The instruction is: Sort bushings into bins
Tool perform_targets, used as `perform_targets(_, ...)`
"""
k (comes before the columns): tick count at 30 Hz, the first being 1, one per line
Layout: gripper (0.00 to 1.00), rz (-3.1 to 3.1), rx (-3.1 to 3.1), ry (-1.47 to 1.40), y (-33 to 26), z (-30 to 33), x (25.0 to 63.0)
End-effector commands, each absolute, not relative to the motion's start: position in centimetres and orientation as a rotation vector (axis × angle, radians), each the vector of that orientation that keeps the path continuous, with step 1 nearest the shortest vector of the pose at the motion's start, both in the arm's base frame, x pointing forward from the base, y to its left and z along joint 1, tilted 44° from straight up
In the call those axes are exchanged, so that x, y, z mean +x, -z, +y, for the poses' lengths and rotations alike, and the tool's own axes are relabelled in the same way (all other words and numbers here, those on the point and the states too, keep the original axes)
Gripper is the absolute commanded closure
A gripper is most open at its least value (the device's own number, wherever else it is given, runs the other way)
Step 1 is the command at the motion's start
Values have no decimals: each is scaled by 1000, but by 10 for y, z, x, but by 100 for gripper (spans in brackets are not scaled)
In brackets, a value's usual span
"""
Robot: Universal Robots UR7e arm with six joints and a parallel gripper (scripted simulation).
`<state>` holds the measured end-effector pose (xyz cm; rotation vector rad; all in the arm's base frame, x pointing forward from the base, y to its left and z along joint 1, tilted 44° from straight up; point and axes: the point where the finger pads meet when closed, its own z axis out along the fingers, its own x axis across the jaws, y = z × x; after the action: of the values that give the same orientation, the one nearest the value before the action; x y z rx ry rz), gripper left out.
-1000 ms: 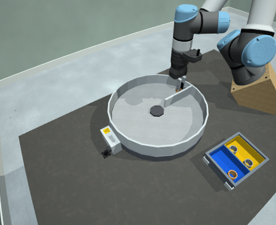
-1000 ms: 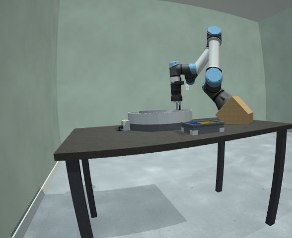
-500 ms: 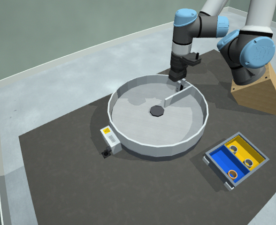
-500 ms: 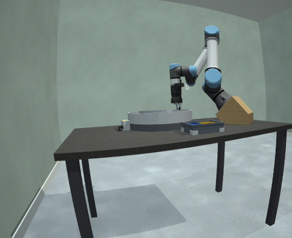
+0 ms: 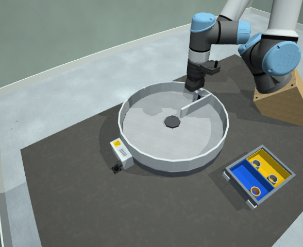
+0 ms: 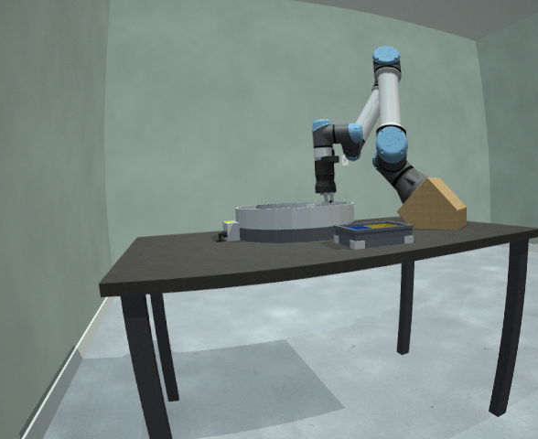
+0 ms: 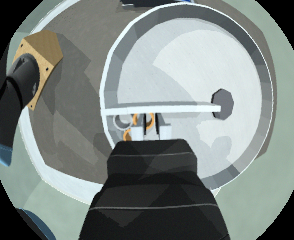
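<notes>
My gripper reaches down into the turntable at its far rim, just behind the straight fence. The wrist view shows the fingers partly open, with a bronze bushing at the fingertips; I cannot tell that they press it. A pale ring that looks like a steel bushing lies just left of it against the fence. The blue bin holds one bronze bushing. The yellow bin holds two steel bushings.
A dark hub sits at the turntable's centre. A white control box stands at the turntable's near left. The arm's wooden base stands at the back right. The raised rim rings the turntable.
</notes>
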<state>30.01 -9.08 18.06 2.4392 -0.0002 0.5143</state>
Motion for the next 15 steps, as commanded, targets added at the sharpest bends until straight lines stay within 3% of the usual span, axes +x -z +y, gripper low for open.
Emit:
perform_targets(1,60,0,2438,-516,-179,-93,302)
perform_targets(15,60,0,2438,-516,-171,-99,306)
